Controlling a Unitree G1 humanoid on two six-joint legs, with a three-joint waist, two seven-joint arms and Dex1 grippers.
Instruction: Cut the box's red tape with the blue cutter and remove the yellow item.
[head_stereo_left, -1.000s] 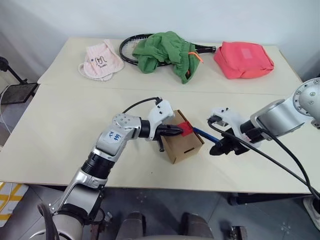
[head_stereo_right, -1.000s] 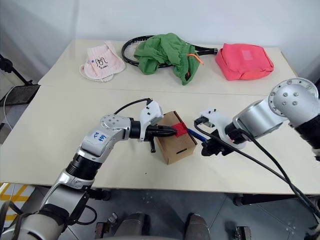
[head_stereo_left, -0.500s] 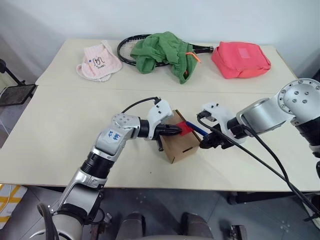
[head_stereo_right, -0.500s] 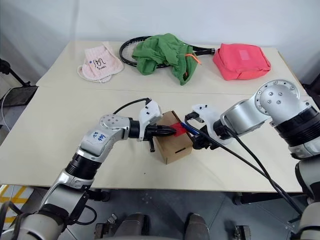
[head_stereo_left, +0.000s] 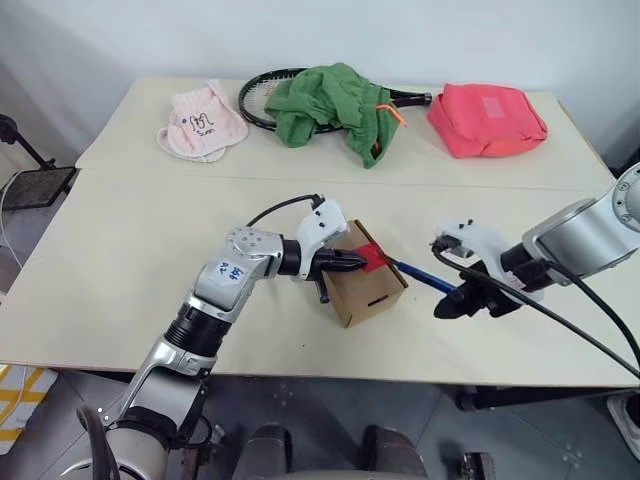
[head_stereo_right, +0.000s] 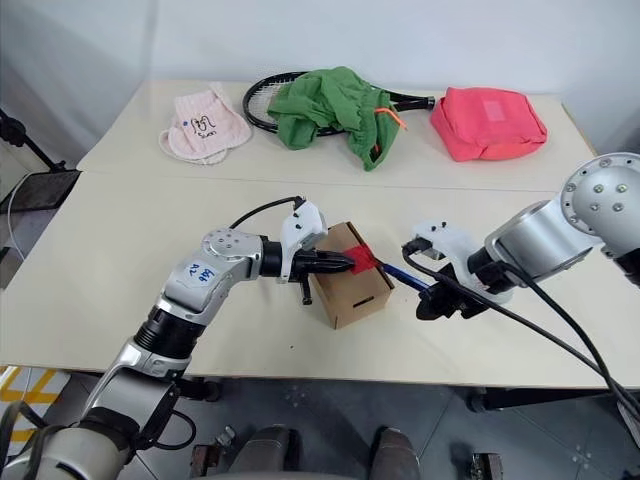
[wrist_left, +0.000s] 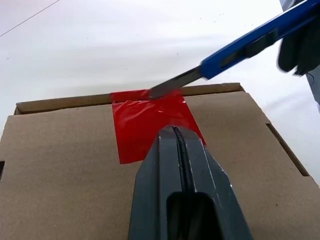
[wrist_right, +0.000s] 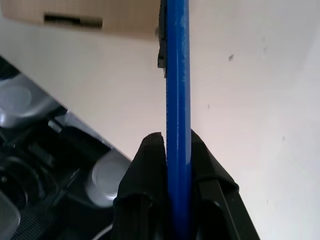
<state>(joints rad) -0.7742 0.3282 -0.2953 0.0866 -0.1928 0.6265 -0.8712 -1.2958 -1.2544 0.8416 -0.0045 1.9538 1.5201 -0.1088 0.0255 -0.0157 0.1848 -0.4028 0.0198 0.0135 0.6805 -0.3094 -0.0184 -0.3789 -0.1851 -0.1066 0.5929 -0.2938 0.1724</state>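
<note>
Box sits near the table's front edge, left gripper pressed together, tip pinning the red tape; right gripper pinches the blue cutter
Left wrist view: blade tip touches the tape's far edge at the flap seam; best to draw it along the seam, shallow, bracing firm
Right wrist view: cutter clamped between the fingers, so keep it aligned

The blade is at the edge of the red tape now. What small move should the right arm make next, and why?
Probably draw the blade along the flap seam through the red tape. The right gripper is shut on the blue cutter, whose metal tip sits at the tape's far edge, and the tape looks at least partly cut. The shut left gripper presses on the box, steadying it.
</note>
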